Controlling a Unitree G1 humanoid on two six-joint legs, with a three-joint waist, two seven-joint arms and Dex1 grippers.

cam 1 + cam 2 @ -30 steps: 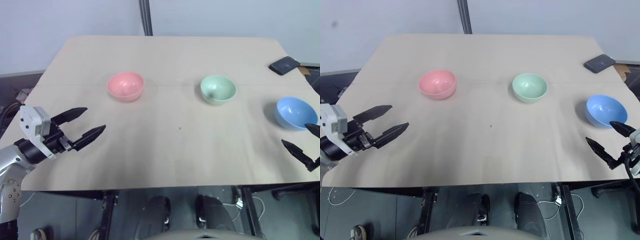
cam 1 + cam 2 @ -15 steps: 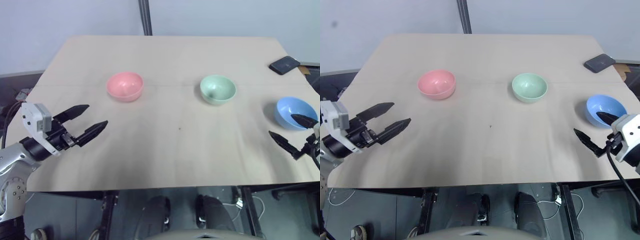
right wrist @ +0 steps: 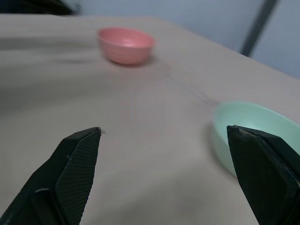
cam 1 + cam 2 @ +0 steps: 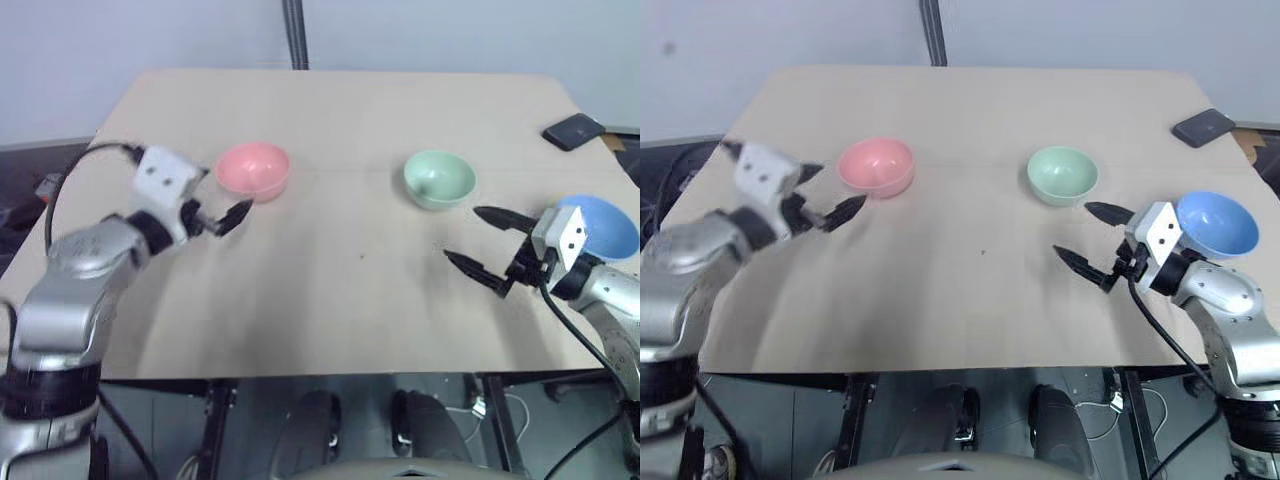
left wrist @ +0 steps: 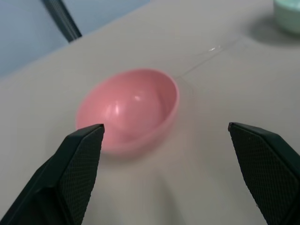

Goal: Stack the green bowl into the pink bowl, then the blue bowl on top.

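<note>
Three bowls stand in a row across the table: the pink bowl [image 4: 253,170] at the left, the green bowl [image 4: 439,179] in the middle, the blue bowl [image 4: 600,225] at the right. My left gripper [image 4: 835,190] hangs open just left of the pink bowl, near its rim; the left wrist view has the pink bowl [image 5: 129,110] between the spread fingers. Open too, my right gripper [image 4: 463,233] sits in front of the green bowl and left of the blue one, pointing leftward. The green bowl [image 3: 253,133] lies close ahead of one finger in the right wrist view. Nothing is held.
A flat black device [image 4: 572,131] lies at the back right corner of the beige table [image 4: 340,310]. A dark pole [image 4: 293,35] rises behind the table's far edge. Bare tabletop stretches between the two grippers.
My left gripper has swung forward and right, up to the pink bowl. My right gripper has moved left from in front of the blue bowl to in front of the green bowl. Both stayed open.
</note>
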